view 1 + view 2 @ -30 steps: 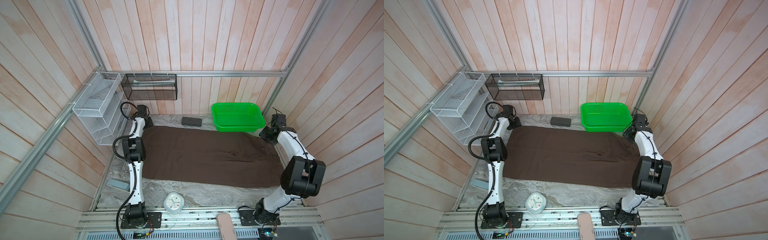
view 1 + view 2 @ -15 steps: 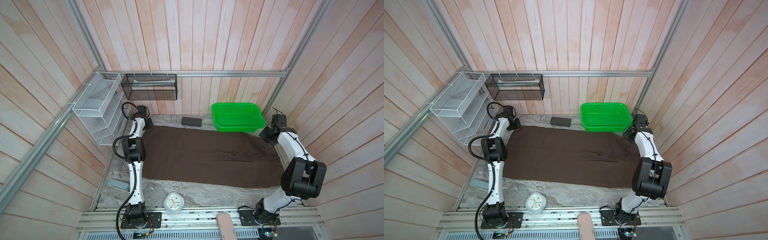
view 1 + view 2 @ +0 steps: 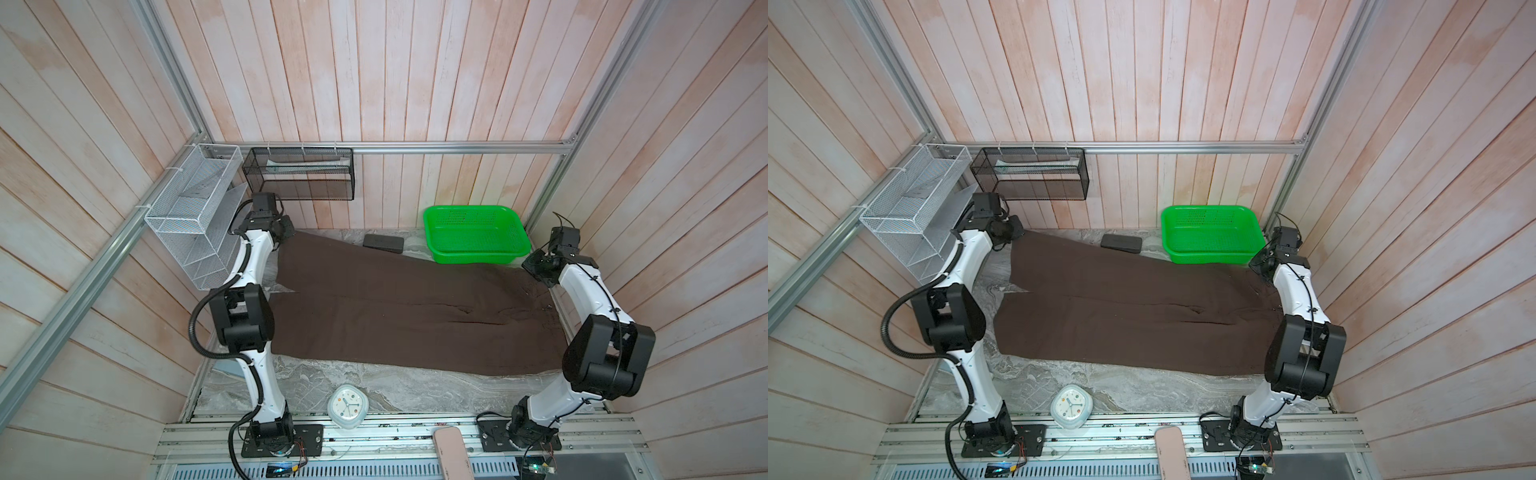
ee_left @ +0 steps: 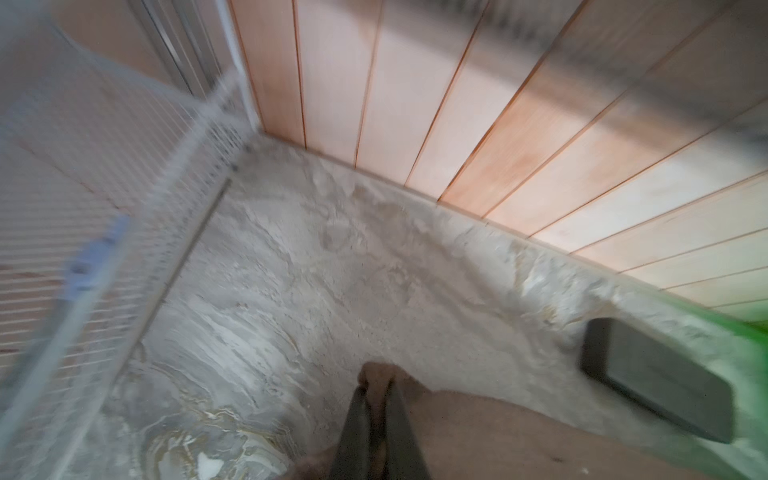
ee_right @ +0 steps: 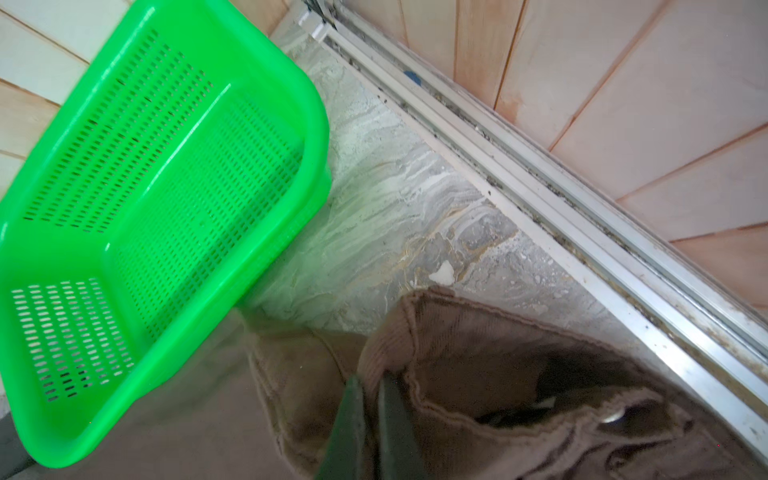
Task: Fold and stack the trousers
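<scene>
Both far corners of trousers clenched by left gripper, right gripper; next, likely: lift together, fold nearward.

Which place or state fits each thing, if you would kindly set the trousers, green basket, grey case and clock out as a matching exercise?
Things:
1 trousers
2 green basket
3 grey case
4 clock

Places or states:
A at the near edge of the table
B at the back, between basket and left arm
C spread out, pinched by left gripper and right gripper
D at the back, on the right arm's side

Pairs: 1-C, 2-D, 3-B, 4-A
</scene>
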